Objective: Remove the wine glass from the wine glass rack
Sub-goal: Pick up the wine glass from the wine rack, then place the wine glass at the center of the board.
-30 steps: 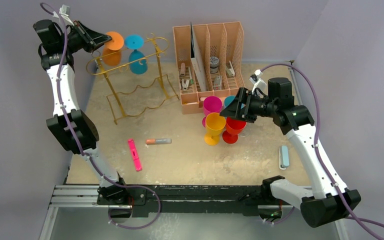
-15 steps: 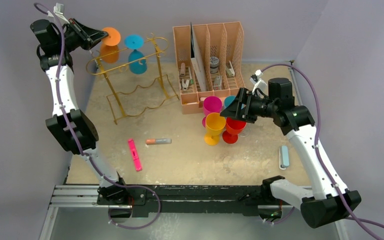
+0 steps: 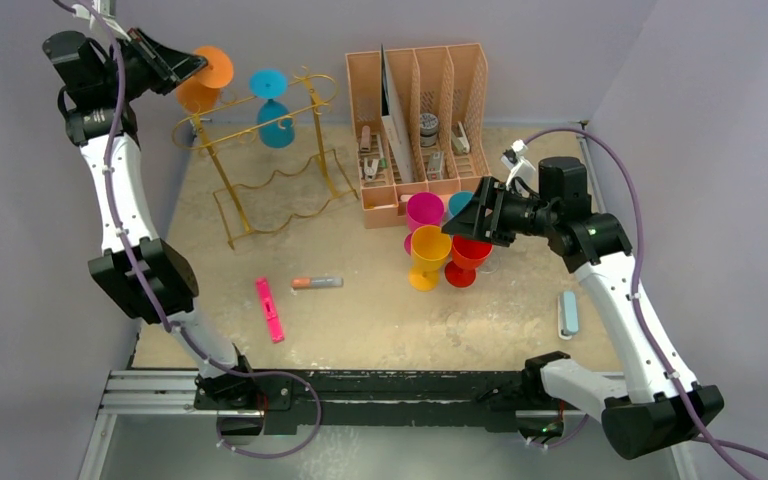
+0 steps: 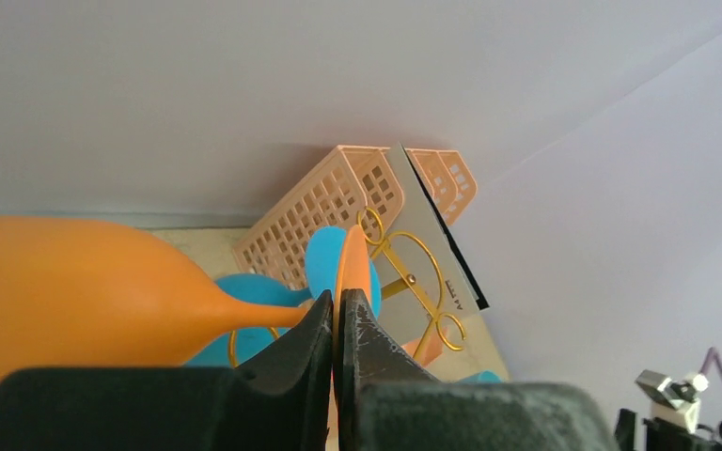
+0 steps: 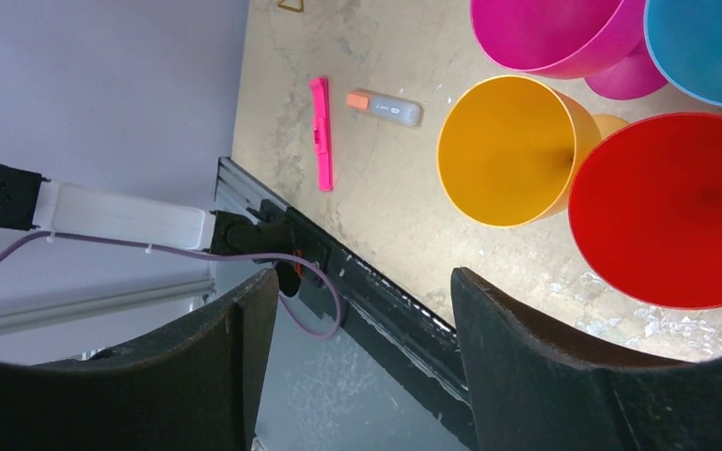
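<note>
Top external view: orange plastic wine glass at upper left, above and to the left of the thin gold wire wine glass rack — apparently clear of its looped rails, though not certain. Left wrist view: left jaws clenched on the rim of the glass's flat foot, stem running away to the left toward the bowl. Blue plastic wine glass hanging on the rack. Right jaws spread, empty, above a red plastic goblet on the counter — well apart from the rack. Left arm nearer. Next move probably a pull further from the rails.
</note>
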`<state>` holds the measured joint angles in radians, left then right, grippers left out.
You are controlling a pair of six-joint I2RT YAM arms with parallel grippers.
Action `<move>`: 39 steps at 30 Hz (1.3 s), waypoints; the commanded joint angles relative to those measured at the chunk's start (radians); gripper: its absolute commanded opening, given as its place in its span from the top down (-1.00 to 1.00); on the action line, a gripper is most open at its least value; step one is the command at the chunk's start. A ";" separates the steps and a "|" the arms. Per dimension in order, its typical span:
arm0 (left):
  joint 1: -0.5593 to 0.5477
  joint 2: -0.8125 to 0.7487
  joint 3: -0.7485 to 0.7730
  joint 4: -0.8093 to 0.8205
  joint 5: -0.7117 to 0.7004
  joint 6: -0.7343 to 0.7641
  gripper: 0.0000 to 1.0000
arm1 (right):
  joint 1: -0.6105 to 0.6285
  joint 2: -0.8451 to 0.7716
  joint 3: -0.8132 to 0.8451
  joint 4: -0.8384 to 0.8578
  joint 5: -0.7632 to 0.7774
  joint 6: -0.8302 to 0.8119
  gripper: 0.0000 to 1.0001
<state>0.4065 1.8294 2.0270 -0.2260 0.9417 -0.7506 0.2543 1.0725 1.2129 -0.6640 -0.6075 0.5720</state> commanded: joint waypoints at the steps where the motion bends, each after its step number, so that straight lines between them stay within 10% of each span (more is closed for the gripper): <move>1: 0.009 -0.109 0.008 -0.001 -0.016 0.138 1.00 | -0.001 -0.012 0.016 -0.005 -0.014 -0.012 -0.39; 10: 0.012 -0.335 -0.204 -0.002 -0.085 0.271 1.00 | -0.001 -0.025 0.003 0.040 -0.041 -0.012 -0.45; 39: -0.025 -0.681 -0.555 0.297 0.297 0.090 1.00 | -0.001 -0.020 -0.036 0.142 -0.099 0.031 -0.46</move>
<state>0.4065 1.1809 1.4929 -0.0761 1.1786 -0.5690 0.2543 1.0603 1.1828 -0.5716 -0.6727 0.5877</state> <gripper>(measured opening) 0.009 0.729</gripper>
